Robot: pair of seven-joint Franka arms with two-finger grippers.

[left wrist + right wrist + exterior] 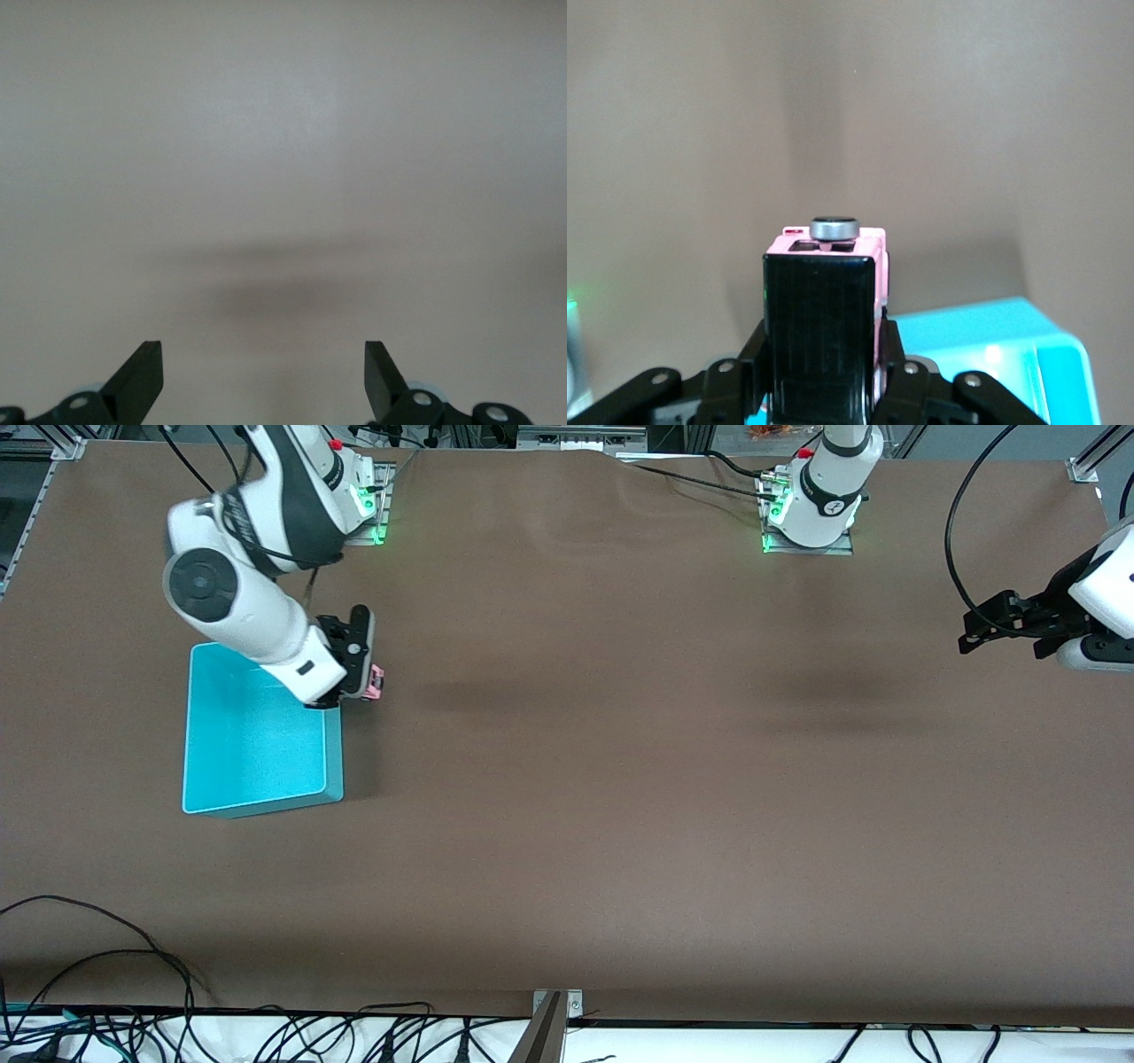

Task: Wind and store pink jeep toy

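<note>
- The tiny boxy pink jeep toy point(376, 683) with a black roof and dark wheels is up in the air, pinched tight in the right claw point(370, 682).
- In the right wrist view the pink jeep toy point(833, 257) sticks out past the fingertips, and one small round wheel with a grey rim shows on its top end.
- The right claw point(824, 354) is closed on the toy, with the black roof of the toy between its two black fingers point(908, 376).
- The toy and the right claw hang over the brown counter point(620, 779), just beside the edge of the cyan plastic bin point(252, 735), on the side toward the left arm's end of the counter.
- The cyan plastic bin is a box with an open top, and it sits at the right arm's end of the counter.
- The white right arm point(257, 584) reaches down over the bin's corner.
- The left claw point(997, 624) waits in the air over the left arm's end of the counter, well apart from the toy.
- In the left wrist view the left claw point(264, 376) is spread wide with nothing in it, and only bare counter shows under it.
</note>
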